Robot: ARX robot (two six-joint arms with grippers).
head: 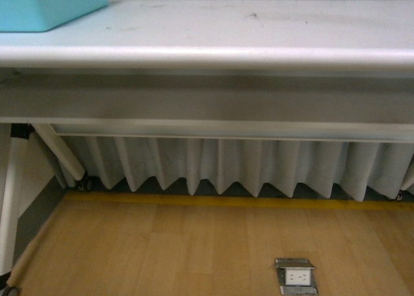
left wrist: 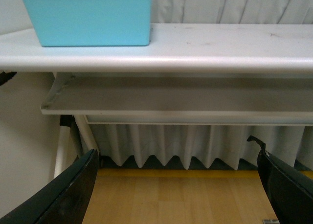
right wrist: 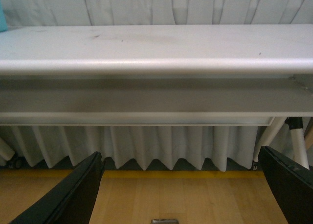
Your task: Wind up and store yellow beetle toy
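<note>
Two grippers sit low, below the level of the worktop [head: 213, 31], each wrist camera looking out at its front edge and the floor under it. Left gripper [left wrist: 178, 194]: jaws wide apart, dark fingers [left wrist: 68, 194] showing at either lower corner of its wrist view, nothing between them but wooden floor [head: 194, 251] and the pleated white curtain [head: 259, 167]. Right gripper [right wrist: 181, 194]: same story, jaws spread, empty, fingers [right wrist: 73, 197] cut off by the picture's edge. Neither arm appears in the front view.

On the worktop, over toward the robot's left, sits the teal bin [left wrist: 90, 16], its top cropped off in both the front and left wrist views, so what lies inside is hidden. A thin teal sliver at the edge of the right wrist view is probably that same bin.

And the yellow beetle toy? It shows in no view; the bare stretch of worktop carries only smudges. Where it sits cannot be told.

Down on the floor, a metal floor outlet [head: 296, 276] stands popped up from the wood, and a yellow stripe [head: 226, 201] runs along the curtain's hem.
</note>
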